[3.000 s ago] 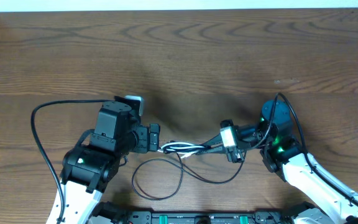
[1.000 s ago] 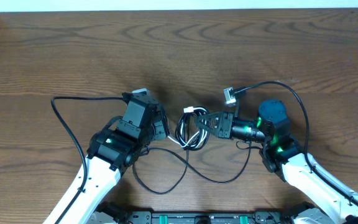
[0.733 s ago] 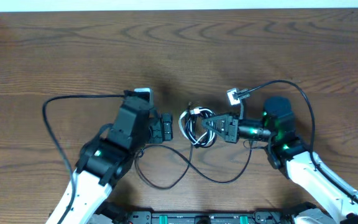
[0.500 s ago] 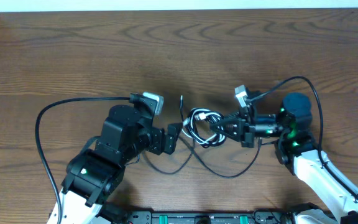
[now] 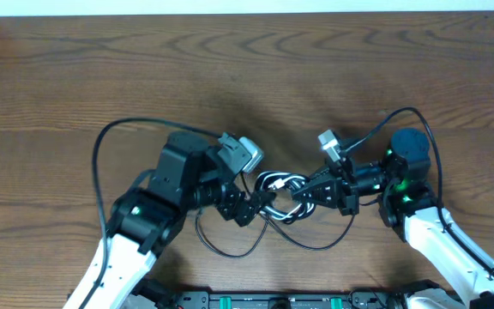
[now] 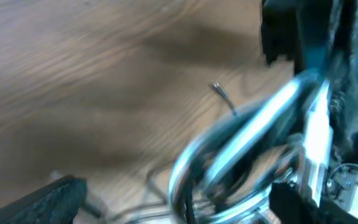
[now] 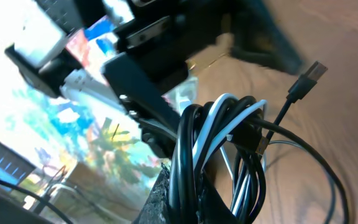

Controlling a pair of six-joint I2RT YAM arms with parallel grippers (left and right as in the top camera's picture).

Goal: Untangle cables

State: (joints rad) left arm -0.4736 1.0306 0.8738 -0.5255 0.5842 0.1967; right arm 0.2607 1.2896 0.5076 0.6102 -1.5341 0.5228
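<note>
The cables (image 5: 281, 184) are a small coil of black cords with one white cord, held well above the wooden table at the middle. My right gripper (image 5: 305, 196) is shut on the coil's right side; in the right wrist view the fingers (image 7: 166, 199) pinch the black and white strands (image 7: 222, 124), and a plug end (image 7: 316, 70) sticks out. My left gripper (image 5: 251, 209) is at the coil's left side, open. In the blurred left wrist view the coil (image 6: 247, 124) lies between its wide-apart fingers (image 6: 55, 196). A loose black strand (image 5: 230, 251) trails onto the table.
The left arm's thick black wire (image 5: 101, 146) arcs out to the left. The right arm's wire (image 5: 418, 116) loops above its wrist. The table's pale back edge (image 5: 247, 7) runs along the top. A thin cable tip (image 6: 219, 91) sticks out from the coil.
My left gripper has swung right and in, up against the coil. My right gripper, still holding the coil, has shifted slightly forward and right. The coil has gone from stretched flat to bunched.
</note>
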